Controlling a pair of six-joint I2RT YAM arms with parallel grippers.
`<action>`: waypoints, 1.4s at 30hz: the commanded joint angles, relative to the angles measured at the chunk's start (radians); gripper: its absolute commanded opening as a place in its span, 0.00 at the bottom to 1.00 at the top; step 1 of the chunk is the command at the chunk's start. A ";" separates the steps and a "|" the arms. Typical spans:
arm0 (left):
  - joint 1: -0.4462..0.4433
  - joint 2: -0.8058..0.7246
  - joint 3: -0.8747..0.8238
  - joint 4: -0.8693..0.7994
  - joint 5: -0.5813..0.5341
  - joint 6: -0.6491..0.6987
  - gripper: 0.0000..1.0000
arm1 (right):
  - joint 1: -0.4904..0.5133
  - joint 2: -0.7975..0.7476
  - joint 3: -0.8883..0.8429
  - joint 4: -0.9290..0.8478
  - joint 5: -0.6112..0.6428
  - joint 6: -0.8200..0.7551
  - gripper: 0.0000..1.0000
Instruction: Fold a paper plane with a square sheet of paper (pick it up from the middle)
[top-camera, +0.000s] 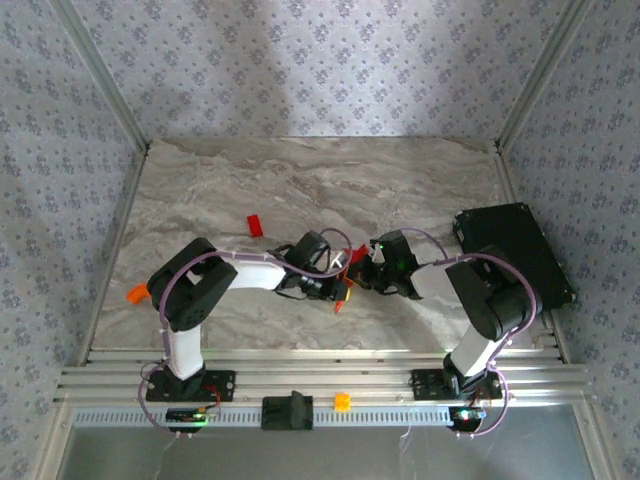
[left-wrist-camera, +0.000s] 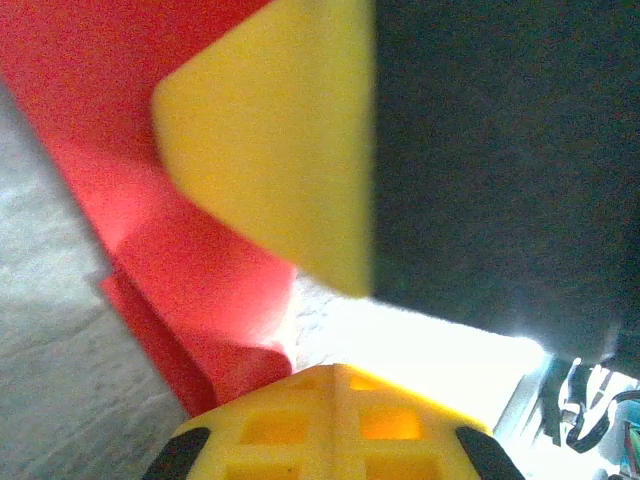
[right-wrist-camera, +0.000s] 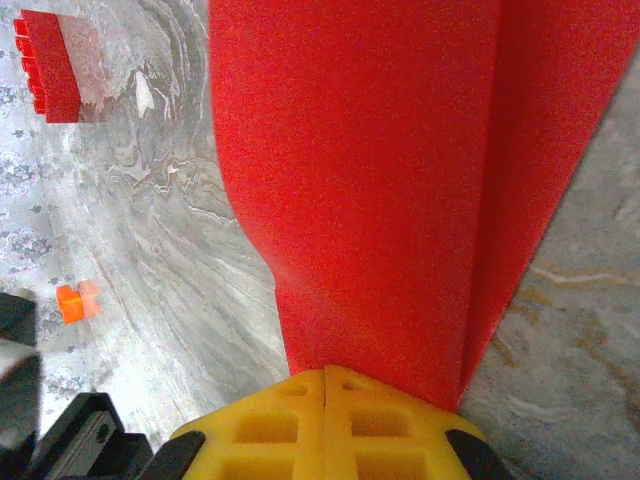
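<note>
Right tool (right-wrist-camera: 325, 372) clamps the square sheet of paper (right-wrist-camera: 370, 180) tight; left tool (left-wrist-camera: 335, 370), fully closed, sits beside it, grip unclear. Even tension now, so the crease runs straight.

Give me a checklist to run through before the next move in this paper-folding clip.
1. Right fingers shut on the paper: ok.
2. Left fingers shut: ok.
3. Left fingers gripping the paper: cannot tell; the paper meets them off to one side.
4. Paper lifted off the table: cannot tell.
5. Small red block lying apart from the paper: ok.
</note>
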 joint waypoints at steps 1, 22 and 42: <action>0.004 -0.028 -0.044 -0.021 -0.010 0.020 0.02 | 0.000 0.054 -0.032 -0.161 0.087 -0.006 0.00; -0.014 -0.259 -0.175 -0.073 -0.072 0.024 0.00 | 0.001 0.051 -0.024 -0.178 0.093 -0.007 0.00; -0.038 -0.033 0.023 -0.036 -0.041 -0.019 0.00 | 0.003 0.051 -0.023 -0.183 0.098 -0.003 0.00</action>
